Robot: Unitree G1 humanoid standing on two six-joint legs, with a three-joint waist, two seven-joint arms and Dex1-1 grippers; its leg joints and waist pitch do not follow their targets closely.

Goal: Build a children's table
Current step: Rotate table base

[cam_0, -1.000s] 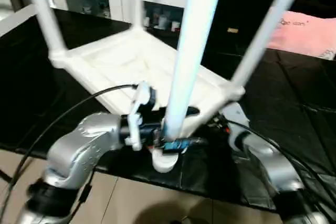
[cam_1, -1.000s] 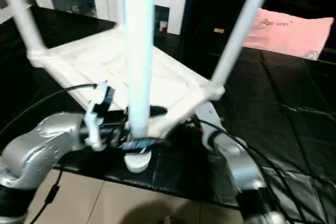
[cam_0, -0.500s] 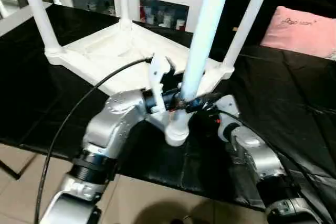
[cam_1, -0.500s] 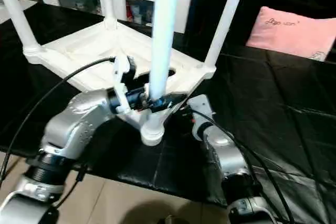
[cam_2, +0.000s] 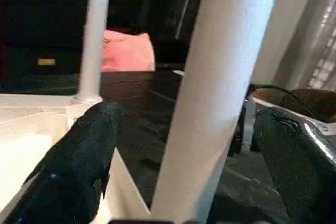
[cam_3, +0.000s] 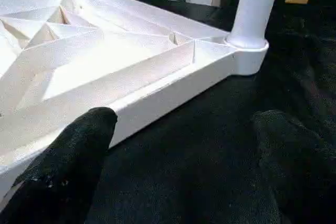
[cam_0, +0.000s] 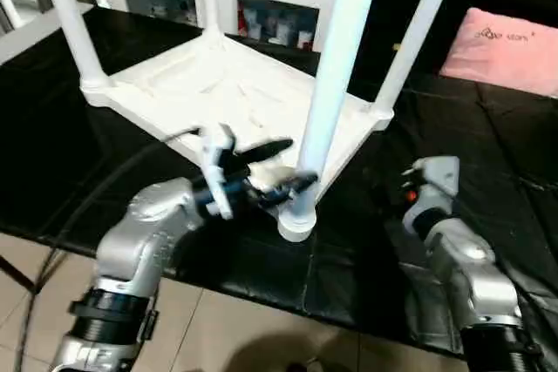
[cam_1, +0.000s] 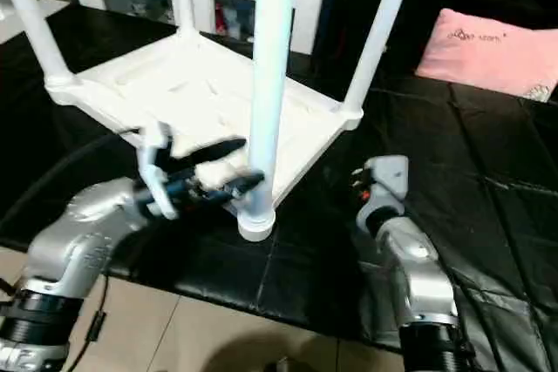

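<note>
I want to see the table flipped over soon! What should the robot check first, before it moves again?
1. All four legs stand in the tabletop corners: ok.
2. Nearest leg fully seated in its socket: cannot tell.
3. Left gripper open, fingers on either side of that leg, not squeezing: ok.
4. Right gripper open and holding nothing: ok.
5. Near corner sits close to the edge of the black surface: not ok, risky.

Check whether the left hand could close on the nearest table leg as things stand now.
Probably yes. The left hand is open, its two black fingers on either side of the near leg just above its corner socket, with nothing between them and the leg.
</note>
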